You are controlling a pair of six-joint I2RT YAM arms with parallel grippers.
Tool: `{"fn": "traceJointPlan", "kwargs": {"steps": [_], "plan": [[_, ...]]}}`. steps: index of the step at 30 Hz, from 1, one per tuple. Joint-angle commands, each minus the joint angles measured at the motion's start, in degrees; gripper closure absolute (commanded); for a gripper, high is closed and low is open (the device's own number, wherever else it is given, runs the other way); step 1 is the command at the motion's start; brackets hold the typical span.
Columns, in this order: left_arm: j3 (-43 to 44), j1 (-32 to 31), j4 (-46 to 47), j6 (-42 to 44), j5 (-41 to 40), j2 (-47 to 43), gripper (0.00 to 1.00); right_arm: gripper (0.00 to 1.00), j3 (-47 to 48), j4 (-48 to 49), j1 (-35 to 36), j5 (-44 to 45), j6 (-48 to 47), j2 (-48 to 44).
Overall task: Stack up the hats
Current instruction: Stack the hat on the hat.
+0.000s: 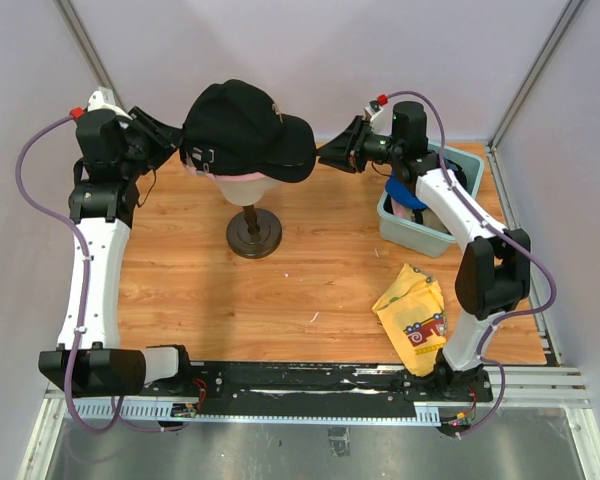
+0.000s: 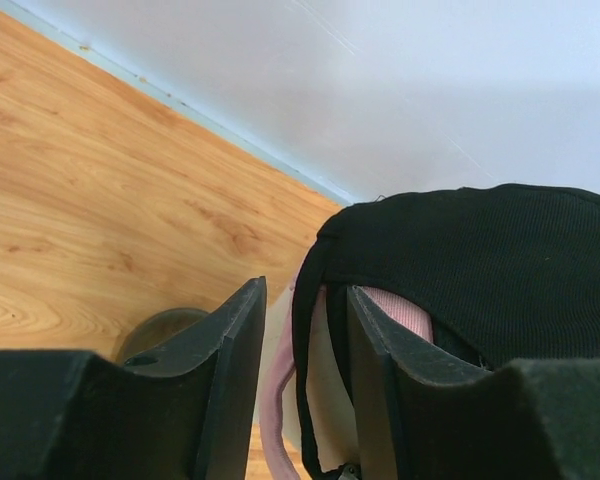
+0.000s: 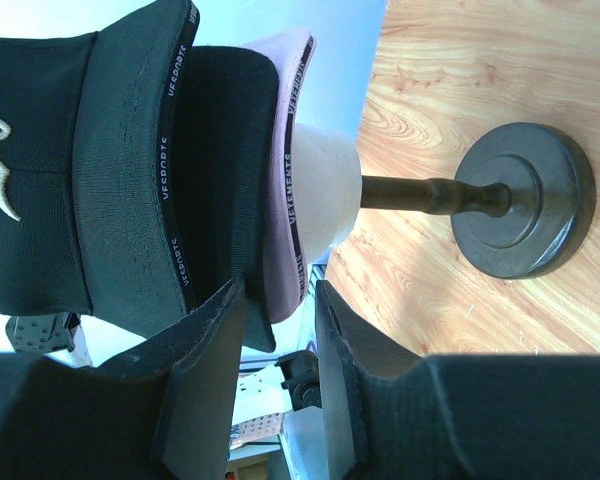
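Three hats sit stacked on the mannequin head at the back middle of the wooden table; we see a black cap with pale stitching on its front pulled over another black cap and a pink cap, only their rims showing beneath, all brims pointing right. The left gripper stands at the caps' back edge, fingers parted with slack either side of the black rim; the right gripper meets the brims, jaws likewise apart and clamping nothing. A blue cap lies in the teal bin at the right rear. The back wall runs just behind the head; bare wood lies in front of the stand base; a yellow cloth lies near right.
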Motion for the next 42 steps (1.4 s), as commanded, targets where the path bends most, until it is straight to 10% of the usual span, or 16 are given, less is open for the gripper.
{"fn": "traceJointPlan", "kwargs": {"steps": [1,21,35,42], "plan": [[2.66,0.12,-1.59,-0.43,-1.89,-1.41,0.57,0.65,1.8,-3.85,-0.69,2.23,-3.81,-2.28],[6.89,0.07,-1.05,-1.49,-7.69,-4.08,0.48,0.65,9.28,-15.31,-0.74,5.93,-12.55,-3.24],[15.01,-0.6,3.28,-1.19,-7.5,-7.0,0.55,0.59,17.8,-40.56,-6.49,31.44,-34.73,-14.48],[21.91,-13.11,2.75,4.59,-8.48,0.11,0.6,0.52,10.13,-45.66,-14.54,40.07,-39.4,-23.06]]}}
